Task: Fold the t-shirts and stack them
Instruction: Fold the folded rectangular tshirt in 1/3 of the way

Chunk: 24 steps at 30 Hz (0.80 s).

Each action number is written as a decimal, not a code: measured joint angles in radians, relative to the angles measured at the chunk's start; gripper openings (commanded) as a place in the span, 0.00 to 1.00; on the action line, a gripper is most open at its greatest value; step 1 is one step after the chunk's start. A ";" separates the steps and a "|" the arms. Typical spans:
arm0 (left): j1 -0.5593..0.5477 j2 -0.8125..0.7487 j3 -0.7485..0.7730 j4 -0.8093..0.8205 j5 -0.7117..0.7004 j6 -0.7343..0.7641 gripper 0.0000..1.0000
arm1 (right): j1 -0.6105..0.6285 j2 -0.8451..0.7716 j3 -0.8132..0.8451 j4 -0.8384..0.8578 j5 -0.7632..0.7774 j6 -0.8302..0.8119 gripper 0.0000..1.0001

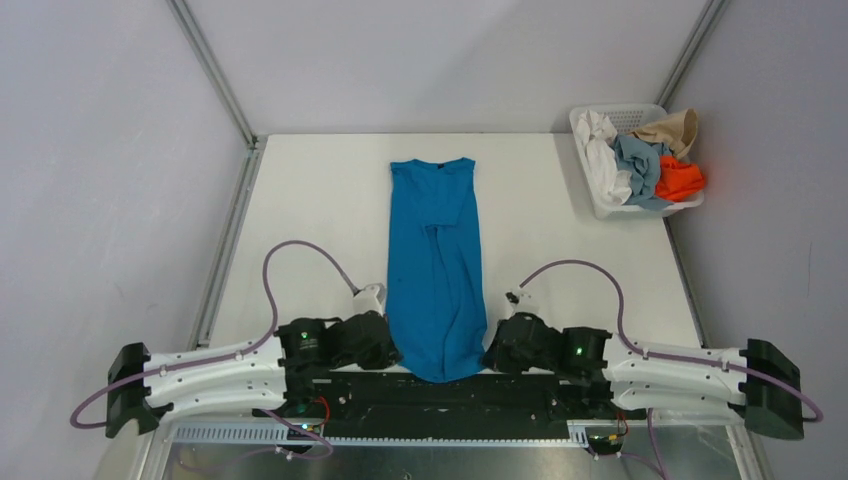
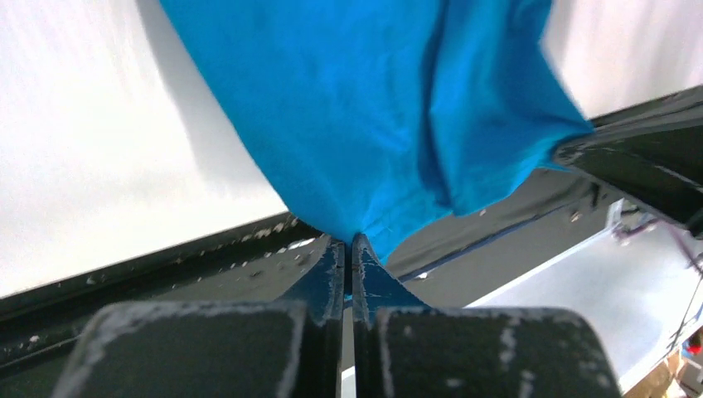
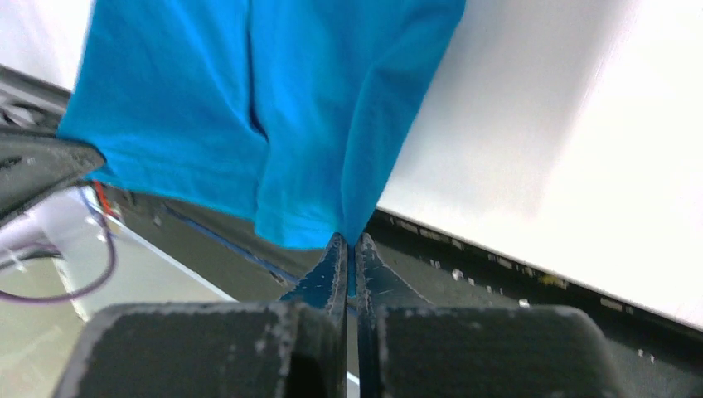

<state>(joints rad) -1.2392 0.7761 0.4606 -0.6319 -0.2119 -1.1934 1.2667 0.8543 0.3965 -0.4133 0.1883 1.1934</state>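
A vivid blue t-shirt point(image 1: 436, 262) lies lengthwise down the middle of the white table point(image 1: 310, 220), folded narrow, collar at the far end. Its hem hangs over the near edge. My left gripper point(image 1: 385, 345) is shut on the hem's left corner; in the left wrist view the blue cloth point(image 2: 381, 108) runs into the pinched fingertips of that gripper point(image 2: 351, 240). My right gripper point(image 1: 492, 350) is shut on the hem's right corner; in the right wrist view the cloth point(image 3: 257, 108) ends between the closed tips of this gripper point(image 3: 349, 240). More t-shirts, white point(image 1: 603, 160), grey-blue point(image 1: 638, 160), tan point(image 1: 676, 128) and orange point(image 1: 680, 180), are heaped in a basket.
The white lattice basket point(image 1: 620, 210) stands at the table's far right corner. Black rails of the arm mount point(image 1: 440, 395) run along the near edge under the hem. Grey walls close in the table on three sides.
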 measured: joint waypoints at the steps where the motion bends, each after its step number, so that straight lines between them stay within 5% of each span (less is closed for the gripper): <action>1: 0.008 0.006 0.022 0.002 -0.012 0.011 0.00 | -0.029 -0.005 0.000 0.008 -0.013 -0.016 0.00; 13: 0.321 0.190 0.237 0.016 -0.135 0.214 0.00 | -0.403 0.151 0.182 0.117 -0.223 -0.316 0.00; 24: 0.534 0.451 0.443 0.084 -0.111 0.402 0.00 | -0.677 0.380 0.386 0.154 -0.367 -0.527 0.00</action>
<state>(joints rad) -0.7052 1.2274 0.9035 -0.5476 -0.3229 -0.7918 0.5896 1.2339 0.7830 -0.2592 -0.1783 0.6662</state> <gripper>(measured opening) 0.017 0.020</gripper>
